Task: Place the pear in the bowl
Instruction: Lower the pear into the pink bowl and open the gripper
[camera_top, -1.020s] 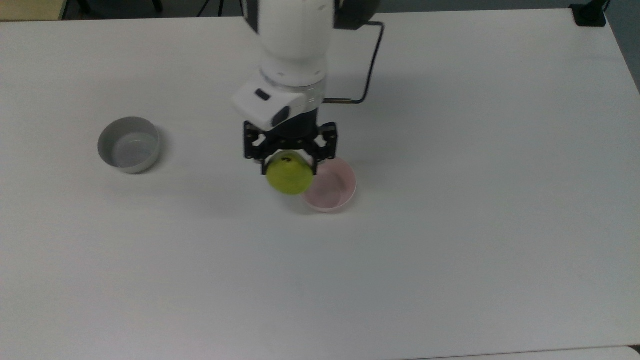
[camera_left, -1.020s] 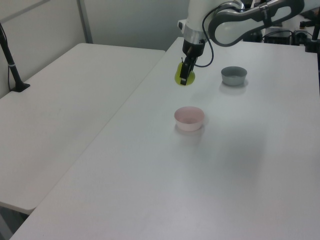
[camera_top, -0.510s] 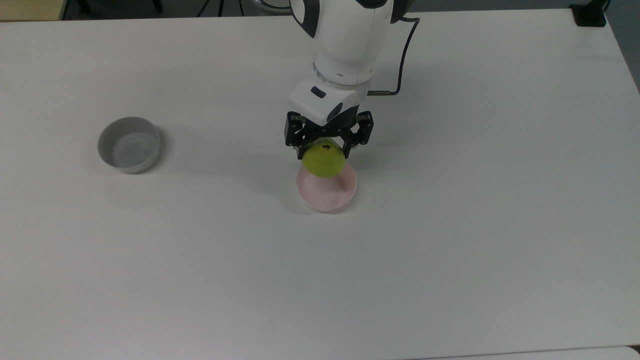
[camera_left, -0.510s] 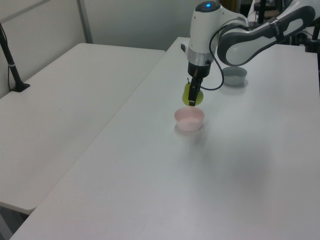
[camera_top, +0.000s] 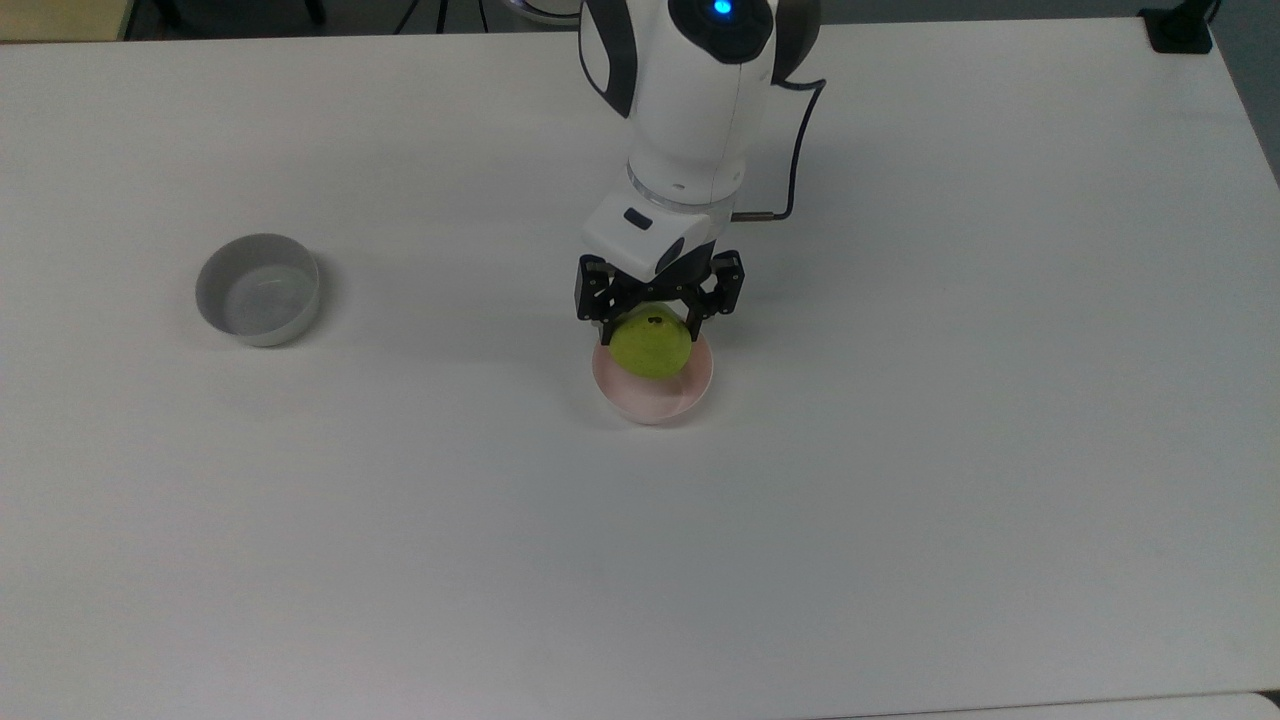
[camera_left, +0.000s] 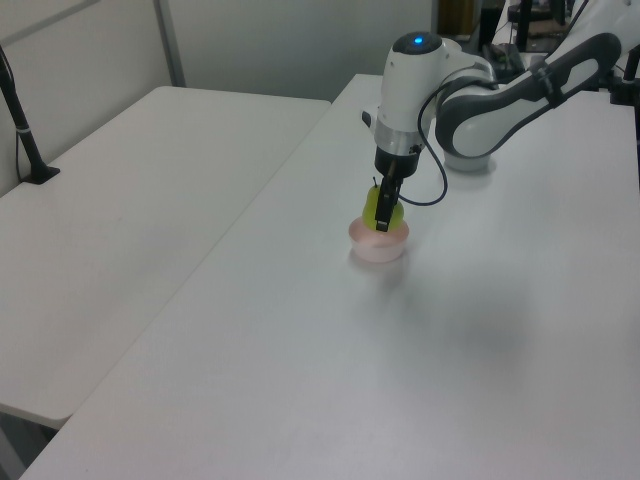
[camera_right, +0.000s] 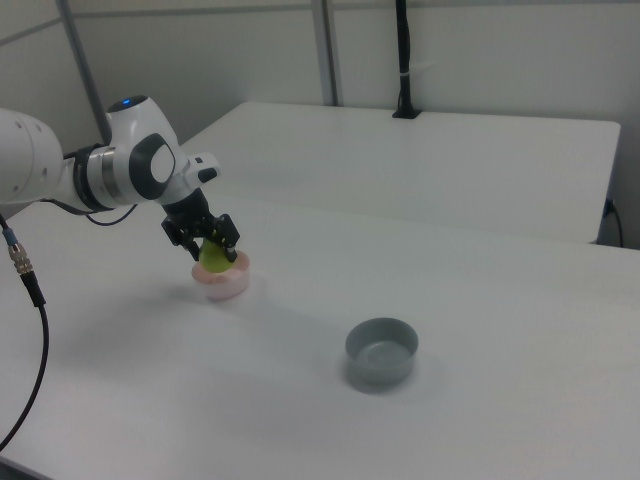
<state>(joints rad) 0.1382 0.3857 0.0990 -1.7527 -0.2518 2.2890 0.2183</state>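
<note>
light: even, bright | shadows: soft, faint | focus: slightly soft

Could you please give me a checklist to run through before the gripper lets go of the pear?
1. Gripper shut on the pear: ok, fingers flank the fruit.
2. Pear over the pink bowl, not the grey bowl: ok in the top view.
3. Pear low at the pink bowl's rim: ok, in the left view and the right view.
4. Pear resting on the pink bowl's floor: cannot tell.
5. Pear centred in the pink bowl: cannot tell; it looks nearer the arm-side rim.
6. Pink bowl upright on the table: ok.
</note>
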